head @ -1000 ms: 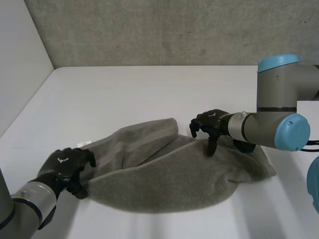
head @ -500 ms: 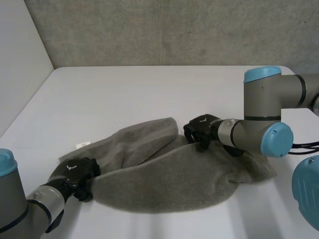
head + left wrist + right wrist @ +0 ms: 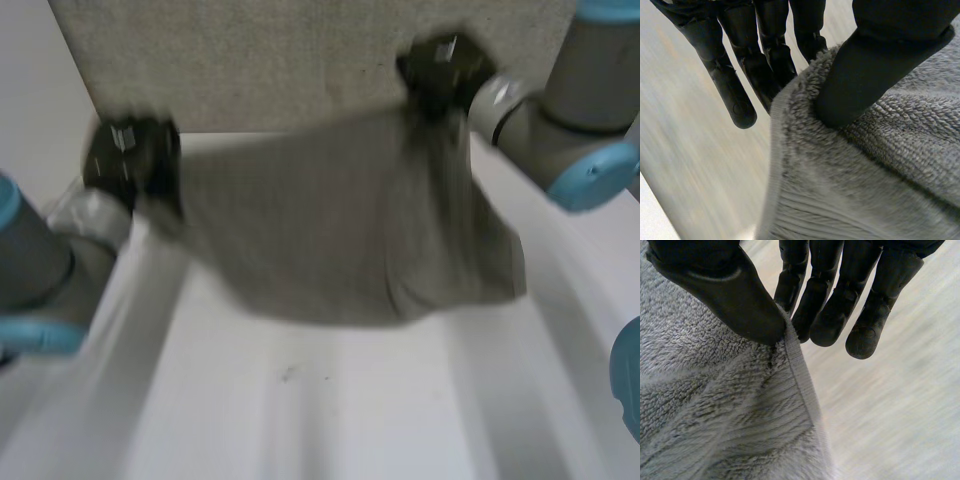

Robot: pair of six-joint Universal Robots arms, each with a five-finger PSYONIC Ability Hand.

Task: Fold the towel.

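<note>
Your grey towel (image 3: 350, 230) hangs in the air over the white table (image 3: 300, 420), spread between the two hands like a sheet. Its lower edge droops free and sags lower on the right arm's side. A second ago it lay crumpled on the table with a hand down at each end. Now both arms have swept it upward, and the streaking suggests they are moving fast.

Your left hand (image 3: 130, 160) is grasping one upper corner. In its wrist view the thumb (image 3: 865, 75) presses the pile against the fingers (image 3: 765, 65) behind the hem. Your right hand (image 3: 440, 70) pinches the other upper corner the same way, with its thumb (image 3: 725, 295) on the terry face and its fingers behind the edge.

For the task, I judge that the lift has opened the cloth out but the fold itself is not yet begun. Next you likely need to lay it down flat, or swing the hanging edge over, without letting either corner slip.
</note>
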